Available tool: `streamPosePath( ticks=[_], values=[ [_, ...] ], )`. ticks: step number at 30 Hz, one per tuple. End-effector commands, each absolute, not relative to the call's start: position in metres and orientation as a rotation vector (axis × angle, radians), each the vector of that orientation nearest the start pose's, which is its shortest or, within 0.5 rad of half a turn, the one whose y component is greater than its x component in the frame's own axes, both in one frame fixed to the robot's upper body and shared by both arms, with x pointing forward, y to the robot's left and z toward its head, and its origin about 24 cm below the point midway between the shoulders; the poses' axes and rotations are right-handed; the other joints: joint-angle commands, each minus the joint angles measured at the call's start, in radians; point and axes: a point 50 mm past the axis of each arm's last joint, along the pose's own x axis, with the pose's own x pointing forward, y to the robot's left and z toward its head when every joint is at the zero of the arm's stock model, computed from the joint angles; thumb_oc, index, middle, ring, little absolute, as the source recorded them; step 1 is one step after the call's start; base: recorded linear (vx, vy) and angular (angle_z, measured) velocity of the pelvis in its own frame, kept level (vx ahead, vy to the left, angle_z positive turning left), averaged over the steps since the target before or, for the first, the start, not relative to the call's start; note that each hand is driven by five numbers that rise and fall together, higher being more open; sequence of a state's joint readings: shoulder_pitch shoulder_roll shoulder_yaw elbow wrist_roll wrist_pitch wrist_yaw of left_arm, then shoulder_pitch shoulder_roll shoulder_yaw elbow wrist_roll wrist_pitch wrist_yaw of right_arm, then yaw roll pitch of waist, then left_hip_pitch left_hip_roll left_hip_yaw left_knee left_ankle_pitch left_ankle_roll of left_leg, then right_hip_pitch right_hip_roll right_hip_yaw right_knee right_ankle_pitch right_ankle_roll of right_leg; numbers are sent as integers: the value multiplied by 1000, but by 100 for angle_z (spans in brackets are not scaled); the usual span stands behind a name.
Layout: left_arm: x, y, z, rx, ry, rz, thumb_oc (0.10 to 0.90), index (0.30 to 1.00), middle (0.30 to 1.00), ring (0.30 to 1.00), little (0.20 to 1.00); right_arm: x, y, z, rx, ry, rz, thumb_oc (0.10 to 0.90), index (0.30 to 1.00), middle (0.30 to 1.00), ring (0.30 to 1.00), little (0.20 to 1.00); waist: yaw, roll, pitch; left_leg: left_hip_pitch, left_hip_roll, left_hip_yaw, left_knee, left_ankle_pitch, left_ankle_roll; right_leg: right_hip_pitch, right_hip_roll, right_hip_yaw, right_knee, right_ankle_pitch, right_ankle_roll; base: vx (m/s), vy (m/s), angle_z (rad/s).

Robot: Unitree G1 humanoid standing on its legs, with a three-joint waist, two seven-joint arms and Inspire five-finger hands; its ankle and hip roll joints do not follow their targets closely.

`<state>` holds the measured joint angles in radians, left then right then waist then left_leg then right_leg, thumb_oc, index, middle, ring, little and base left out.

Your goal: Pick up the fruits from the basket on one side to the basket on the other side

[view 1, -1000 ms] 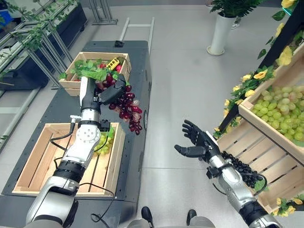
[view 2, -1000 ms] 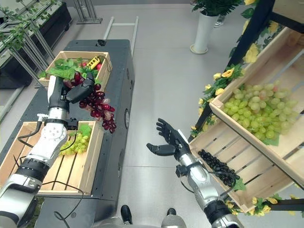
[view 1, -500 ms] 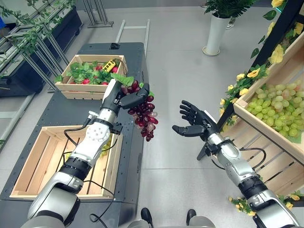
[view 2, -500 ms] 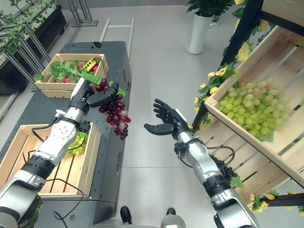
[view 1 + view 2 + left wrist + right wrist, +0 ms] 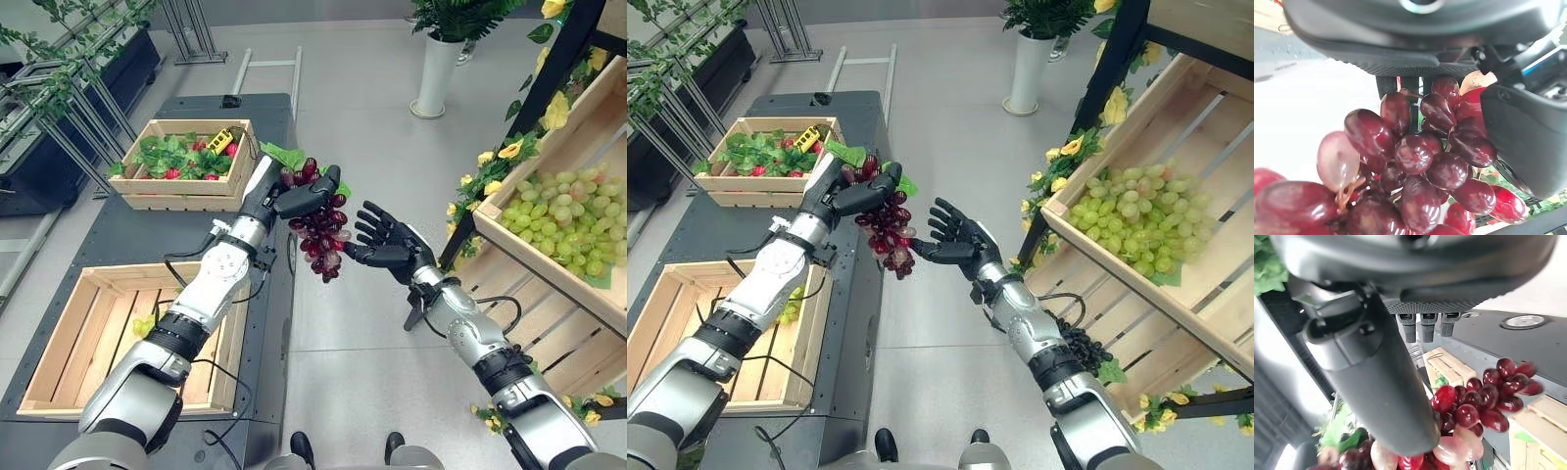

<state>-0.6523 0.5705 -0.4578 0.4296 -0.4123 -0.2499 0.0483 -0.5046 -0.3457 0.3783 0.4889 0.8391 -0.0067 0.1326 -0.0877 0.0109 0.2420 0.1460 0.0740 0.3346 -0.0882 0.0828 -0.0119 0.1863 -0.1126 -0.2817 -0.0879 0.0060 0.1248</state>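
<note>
In your left eye view, your left hand has its fingers curled round the top of the red grape bunch, which hangs in the air past the 3 o'clock edge of the dark worktop; your right hand sits at 3 o'clock of the bunch, fingers spread wide and holding nothing, fingertips just beside the grapes. In your right eye view, the far crate with leaves and fruit lies at 10 o'clock of the bunch, the near crate at 8 o'clock, and the shelf of green grapes at 3 o'clock. Your left wrist view shows the red grapes pressed against the fingers. Your right wrist view shows straight fingers with the bunch beyond them.
</note>
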Motion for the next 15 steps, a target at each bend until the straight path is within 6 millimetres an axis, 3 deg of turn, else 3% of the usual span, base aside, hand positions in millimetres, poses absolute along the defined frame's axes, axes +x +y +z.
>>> streamPosePath(
  ticks=[1,15],
  values=[
    [358,135,223,155,-610,-337,400,300,300,300,300,346,-95,91,413,41,516,800,900,900,900,900,42,11,-161,40,-9,-40,17,-157,-37,-10,33,-13,24,-80,-63,0,0,0],
    [351,107,215,124,-589,-466,400,300,300,300,300,348,-73,100,383,6,571,800,900,900,900,900,59,3,-165,45,-9,-55,7,-152,-33,-2,37,-13,17,-77,-65,0,0,0]
  ],
)
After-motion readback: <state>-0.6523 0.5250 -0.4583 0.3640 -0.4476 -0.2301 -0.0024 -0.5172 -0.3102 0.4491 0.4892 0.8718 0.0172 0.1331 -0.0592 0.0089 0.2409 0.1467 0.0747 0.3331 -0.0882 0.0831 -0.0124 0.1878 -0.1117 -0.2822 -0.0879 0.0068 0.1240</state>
